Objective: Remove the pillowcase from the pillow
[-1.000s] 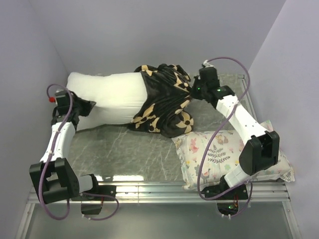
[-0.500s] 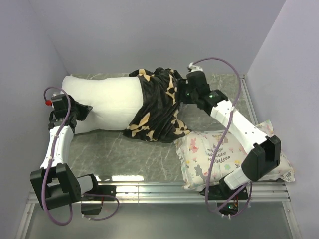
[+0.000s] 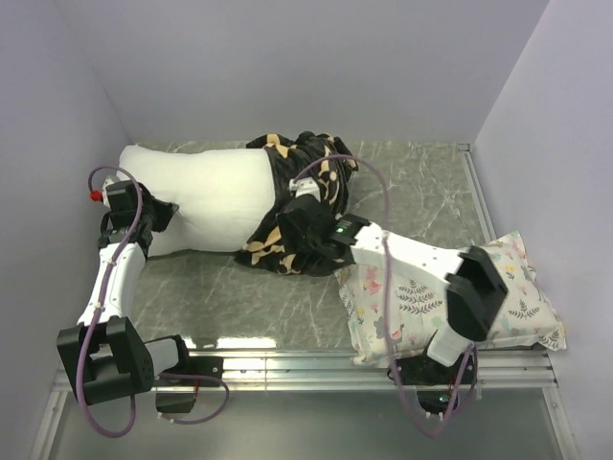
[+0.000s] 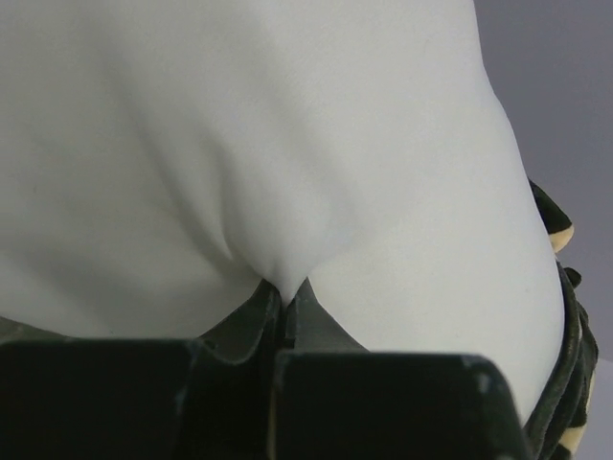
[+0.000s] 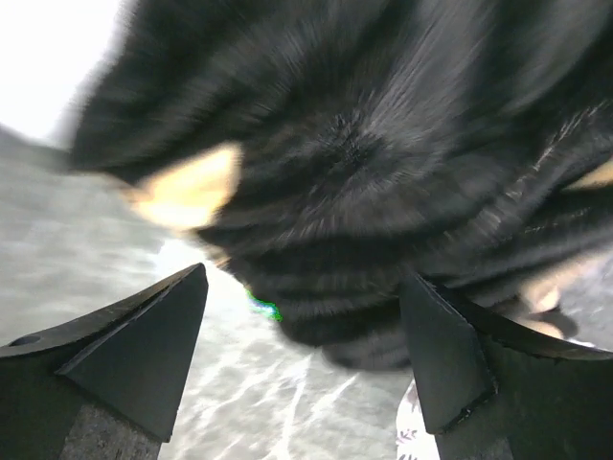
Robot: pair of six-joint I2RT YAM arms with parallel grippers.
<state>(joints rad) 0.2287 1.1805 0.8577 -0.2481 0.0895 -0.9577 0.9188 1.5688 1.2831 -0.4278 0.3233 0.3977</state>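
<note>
The white pillow (image 3: 206, 196) lies across the back of the table, its right end still inside the bunched black pillowcase (image 3: 311, 187) with tan flowers. My left gripper (image 3: 161, 217) is shut on a pinch of the pillow's white cover at its left end; in the left wrist view the pillow (image 4: 287, 144) fills the frame and the gripper (image 4: 284, 295) holds a fold of it, with the pillowcase (image 4: 567, 383) at the right edge. My right gripper (image 3: 287, 237) hovers open at the pillowcase's near edge. In the right wrist view the gripper (image 5: 302, 331) holds nothing, and the pillowcase (image 5: 364, 144) hangs blurred just beyond its fingers.
A smaller floral-print pillow (image 3: 450, 292) lies at the front right, under my right arm, and a corner of it (image 5: 414, 436) shows in the right wrist view. Purple walls close in the left, back and right. A metal rail (image 3: 287, 362) runs along the grey marble table's (image 3: 239, 287) near edge.
My right gripper let go of the pillowcase's far right end, opened wide and swung left and nearer to its front edge. The left gripper kept its pinch on the pillow.
</note>
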